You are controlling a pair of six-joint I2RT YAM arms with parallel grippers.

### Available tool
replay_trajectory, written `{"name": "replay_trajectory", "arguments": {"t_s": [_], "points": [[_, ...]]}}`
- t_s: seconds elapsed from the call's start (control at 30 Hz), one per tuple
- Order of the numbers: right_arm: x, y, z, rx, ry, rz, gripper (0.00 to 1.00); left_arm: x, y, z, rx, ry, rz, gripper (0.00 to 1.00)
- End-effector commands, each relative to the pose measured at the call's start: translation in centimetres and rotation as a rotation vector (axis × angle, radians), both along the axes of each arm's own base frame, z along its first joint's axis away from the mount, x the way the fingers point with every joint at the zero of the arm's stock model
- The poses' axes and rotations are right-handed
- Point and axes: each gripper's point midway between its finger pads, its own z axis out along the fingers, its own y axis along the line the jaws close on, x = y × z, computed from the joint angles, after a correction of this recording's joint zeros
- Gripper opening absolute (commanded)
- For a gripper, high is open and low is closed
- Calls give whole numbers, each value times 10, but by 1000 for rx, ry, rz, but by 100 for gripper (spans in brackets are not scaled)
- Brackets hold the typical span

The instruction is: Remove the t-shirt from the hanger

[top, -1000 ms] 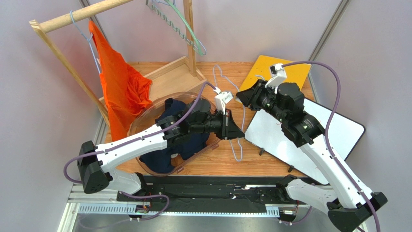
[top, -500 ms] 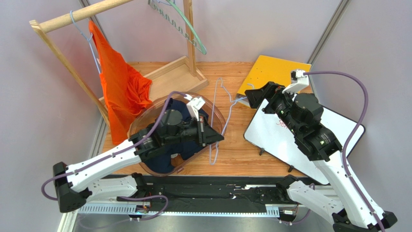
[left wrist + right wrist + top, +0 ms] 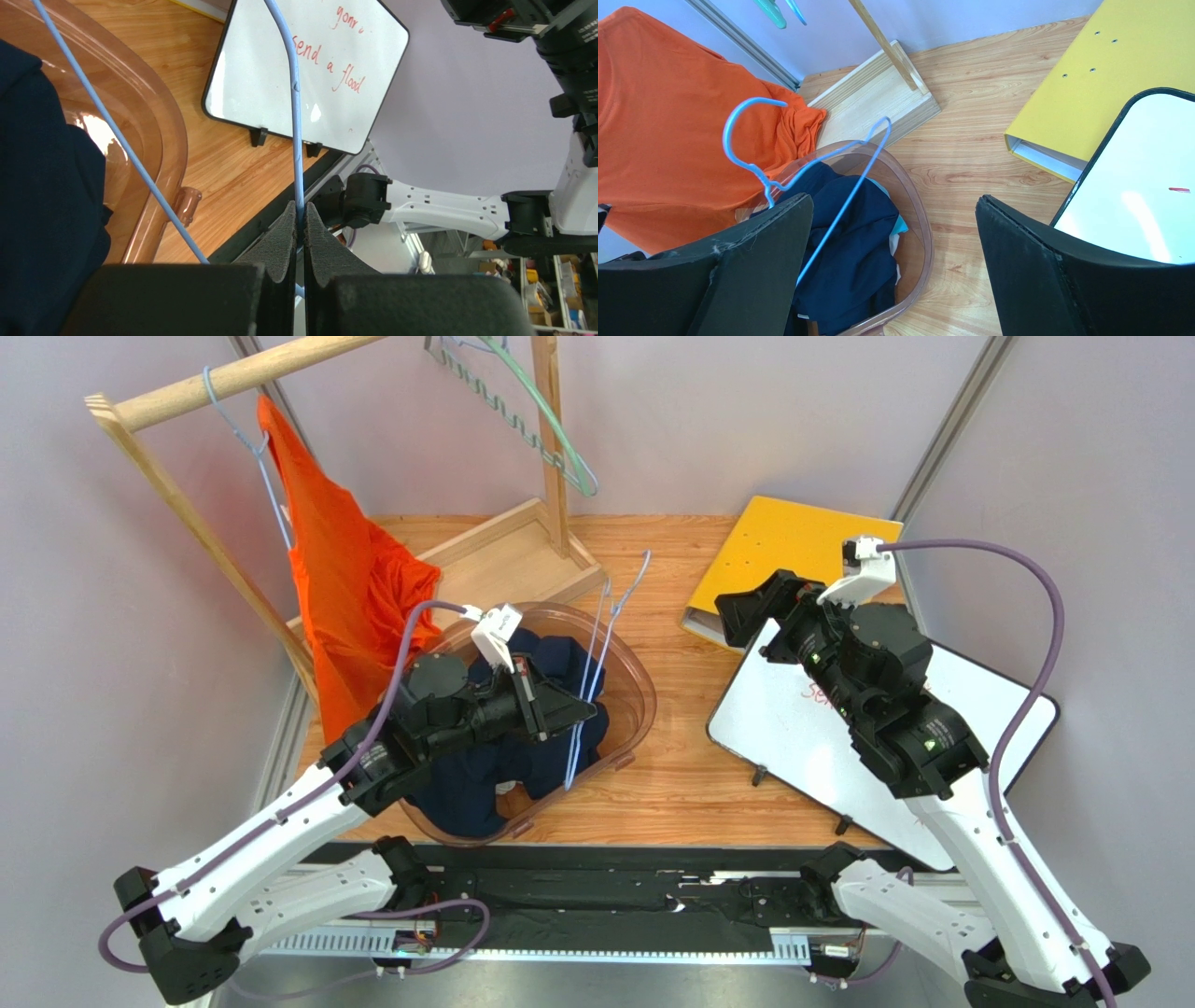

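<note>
Left wrist view puts the blue wire hanger [image 3: 295, 105] right in the left gripper [image 3: 300, 213], whose dark foam pads [image 3: 281, 238] are pressed together on one thin run of wire, so the frame stands up out of the grip rather than lying loose. The wire is bare. The navy t-shirt [image 3: 861, 252] lies crumpled just below and beside that gripper, inside the clear amber tub [image 3: 638, 693]. By that showing the shirt is not yet on, and the pinch seems meant to bring the empty hanger to it. The hanger is slim, stiff, smooth-coated wire with a curled hook at the end far from the pads; held by a single strand, it could swing or twist. The shirt is soft, matte knit bunched in folds, and the tub is glossy and rounded with a thick rolled rim. The right gripper [image 3: 894, 201] hangs spread wide with nothing between its fingers, well apart from the hanger, over the wooden table [image 3: 673, 784]. The white dry-erase board [image 3: 898, 728] and the yellow binder [image 3: 1088, 84] are at its side. Beyond the left gripper an orange garment [image 3: 344, 588] drapes from the wooden rack [image 3: 211, 385].
</note>
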Motion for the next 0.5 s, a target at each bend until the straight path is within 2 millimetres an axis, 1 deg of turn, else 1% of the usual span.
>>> {"name": "replay_trajectory", "arguments": {"t_s": [0.0,0.23,0.27,0.3,0.33,0.37,0.4,0.43,0.47], "points": [[1,-4,11,-9,-38,-12,93,6,18,6,15,-20,94,0],[3,-4,7,-23,-32,-19,93,18,64,11,46,-54,306,0],[3,-4,6,-24,-29,-17,93,18,69,13,49,-62,324,0],[3,-3,7,-20,-31,-16,93,20,74,21,49,-76,342,0],[3,-3,6,-21,-28,-12,93,24,82,19,78,-74,376,0],[3,-2,6,-21,-29,-7,93,27,86,18,102,-78,392,0],[3,-2,6,-20,-28,-8,93,29,91,27,104,-91,412,0],[3,-2,6,-20,-27,-8,93,35,100,26,127,-85,451,0],[2,-2,7,-19,-30,-8,93,38,105,27,140,-86,471,0]]}}
